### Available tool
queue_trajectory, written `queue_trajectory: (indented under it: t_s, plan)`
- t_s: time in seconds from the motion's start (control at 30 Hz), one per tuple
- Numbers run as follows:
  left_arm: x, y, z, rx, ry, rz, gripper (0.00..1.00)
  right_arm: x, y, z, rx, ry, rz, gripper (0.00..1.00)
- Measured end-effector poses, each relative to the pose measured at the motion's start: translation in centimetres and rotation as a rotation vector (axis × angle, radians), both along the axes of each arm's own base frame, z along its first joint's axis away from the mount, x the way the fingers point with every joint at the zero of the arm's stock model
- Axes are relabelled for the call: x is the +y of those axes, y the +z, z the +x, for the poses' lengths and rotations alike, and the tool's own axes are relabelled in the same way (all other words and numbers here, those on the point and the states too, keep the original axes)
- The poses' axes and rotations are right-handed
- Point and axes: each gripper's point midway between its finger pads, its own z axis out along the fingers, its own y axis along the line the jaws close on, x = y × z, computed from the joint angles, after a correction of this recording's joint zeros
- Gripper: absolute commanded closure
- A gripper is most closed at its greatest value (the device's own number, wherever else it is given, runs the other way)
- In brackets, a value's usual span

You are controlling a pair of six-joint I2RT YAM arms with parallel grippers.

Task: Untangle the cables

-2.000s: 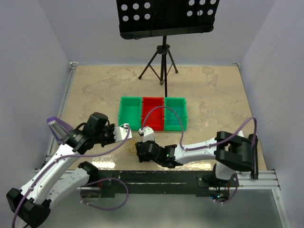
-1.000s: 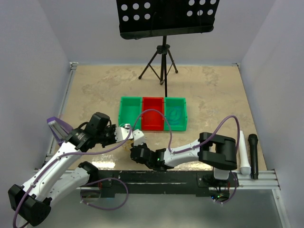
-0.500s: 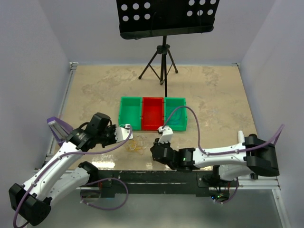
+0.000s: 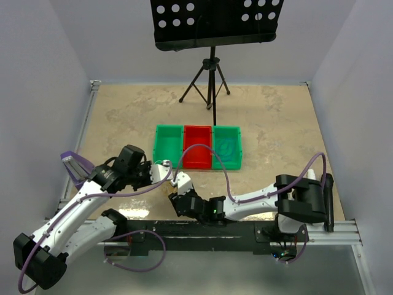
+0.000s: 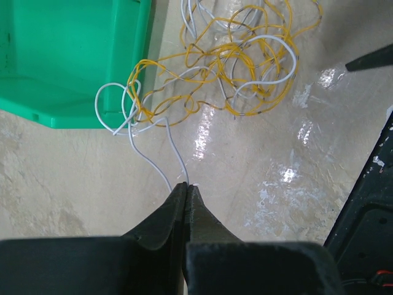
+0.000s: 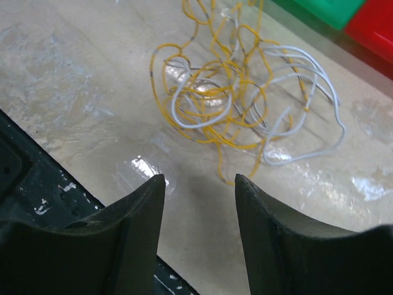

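We're mid-separation here, not done by a long shot. The cables (image 6: 221,104) sit in one knotted heap on the table (image 6: 73,80), just on the near side of the left green bin (image 5: 67,55), with yellow and white loops wound through each other. Our left gripper (image 5: 186,185) has its jaws pressed together on the white cable (image 5: 150,161), whose strands run from the tips off into the heap. The right gripper (image 6: 198,184) hangs over the near side of the pile, jaws apart, holding nothing. A bent loop of the yellow cable (image 6: 222,163) dips toward the gap. Our guess for next: lower the right one, close on yellow, then draw the arms apart slowly so loops slide rather than cinch.
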Motion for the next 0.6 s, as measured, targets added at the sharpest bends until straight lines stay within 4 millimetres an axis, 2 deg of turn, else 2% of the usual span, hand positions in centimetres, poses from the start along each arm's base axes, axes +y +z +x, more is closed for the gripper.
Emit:
queue_trajectory:
  t_s: [0.1, 0.2, 0.33, 0.6]
  plan:
    - [0.0, 0.0, -0.1, 0.006, 0.007, -0.007, 1.00, 1.0, 0.1, 0.3, -0.036, 0.022, -0.005, 0.46]
    - [0.5, 0.1, 0.2, -0.002, 0.045, -0.002, 1.00, 1.6, -0.4, 1.5, -0.078, 0.010, -0.028, 0.47]
    - [0.3, 0.1, 0.2, -0.001, 0.034, -0.007, 1.00, 3.7, -1.3, 1.7, -0.121, 0.052, -0.055, 0.51]
    - [0.0, 0.2, -0.1, 0.008, 0.031, -0.027, 1.00, 4.6, -1.2, 2.2, -0.155, 0.055, -0.027, 0.87]
